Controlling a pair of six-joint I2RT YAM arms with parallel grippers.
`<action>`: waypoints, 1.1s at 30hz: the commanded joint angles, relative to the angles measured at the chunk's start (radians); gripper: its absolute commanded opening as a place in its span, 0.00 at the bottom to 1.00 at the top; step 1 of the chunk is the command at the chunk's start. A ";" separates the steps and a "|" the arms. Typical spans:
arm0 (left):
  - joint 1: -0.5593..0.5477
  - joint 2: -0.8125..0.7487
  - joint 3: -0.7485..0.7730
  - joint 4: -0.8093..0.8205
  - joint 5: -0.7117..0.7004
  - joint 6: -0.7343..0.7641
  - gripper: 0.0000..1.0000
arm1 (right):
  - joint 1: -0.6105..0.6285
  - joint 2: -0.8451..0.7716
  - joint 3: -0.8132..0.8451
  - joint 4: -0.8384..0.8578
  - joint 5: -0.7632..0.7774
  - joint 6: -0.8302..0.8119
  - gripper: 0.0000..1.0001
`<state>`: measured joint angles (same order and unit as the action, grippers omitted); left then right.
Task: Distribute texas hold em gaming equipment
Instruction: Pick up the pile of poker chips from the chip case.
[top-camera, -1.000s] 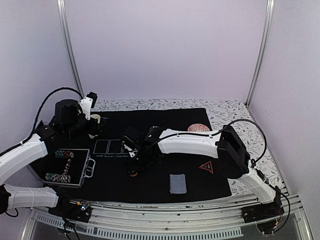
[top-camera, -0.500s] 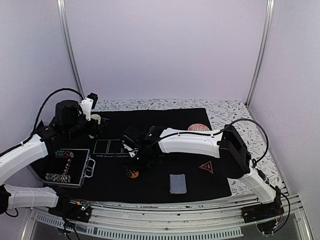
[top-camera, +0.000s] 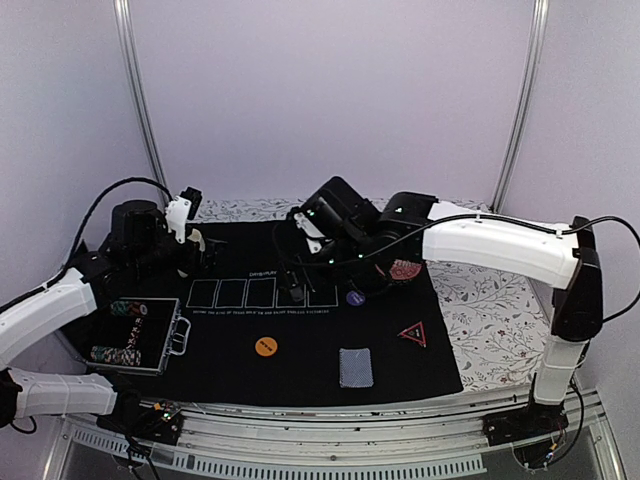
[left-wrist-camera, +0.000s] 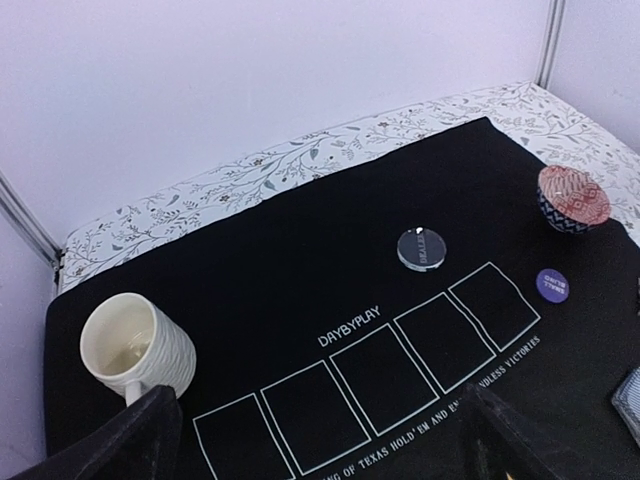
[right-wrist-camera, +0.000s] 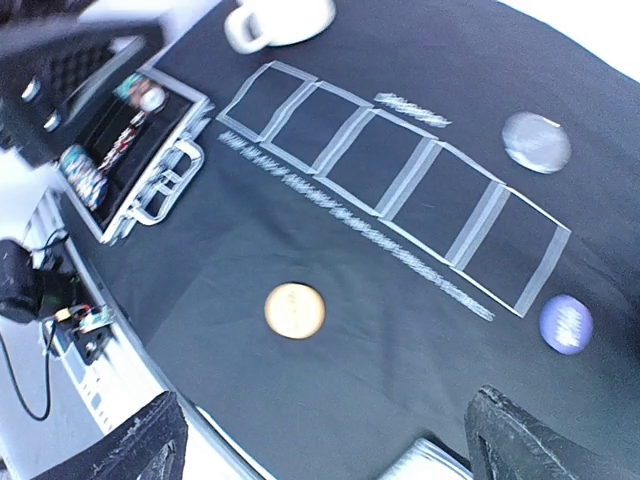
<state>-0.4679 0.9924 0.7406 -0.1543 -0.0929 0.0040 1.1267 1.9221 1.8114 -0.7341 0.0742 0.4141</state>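
As both claws are seen spread and empty, no piece is judged to be in hand at this moment. Right claw (right-wrist-camera: 325, 415): fingers wide apart, nothing between them, held high over the black mat (top-camera: 300, 372), above the row of printed card boxes (right-wrist-camera: 390, 190). The height presumably lets the arm clear the pieces lying flat below. Left claw (left-wrist-camera: 318, 425): likewise parted and empty, held at the left end of the row, beside the cream mug (left-wrist-camera: 138, 345). Orange disc (top-camera: 264, 347) is noted alone on the mat, on the near side of the row, under its left half. Purple disc (right-wrist-camera: 565, 325) lies just off the row's right end. Black dealer disc (left-wrist-camera: 421, 247) lies just beyond the row's far side, toward the right end. Card deck (top-camera: 355, 367) is seen face down on the near side of the row, and the triangle marker (top-camera: 412, 333) lies further right. Striped chips (top-camera: 118, 352) sit in the open case (top-camera: 172, 330), left of the row. The discs appear spread toward separate seats; cards and chips are judged not yet dealt out.
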 joint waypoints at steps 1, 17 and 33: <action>0.007 0.010 0.014 -0.035 0.067 -0.044 0.98 | -0.034 -0.115 -0.189 0.011 0.110 0.081 0.99; 0.150 0.044 0.180 -0.514 0.069 -0.351 0.97 | -0.156 -0.483 -0.701 0.176 0.124 0.017 0.99; 0.575 0.316 0.228 -0.675 -0.023 -0.441 0.61 | -0.355 -0.455 -0.786 0.330 -0.075 -0.369 0.99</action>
<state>0.0761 1.3235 1.0084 -0.8211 -0.0696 -0.4114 0.8108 1.4349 1.0191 -0.4469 0.0643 0.1524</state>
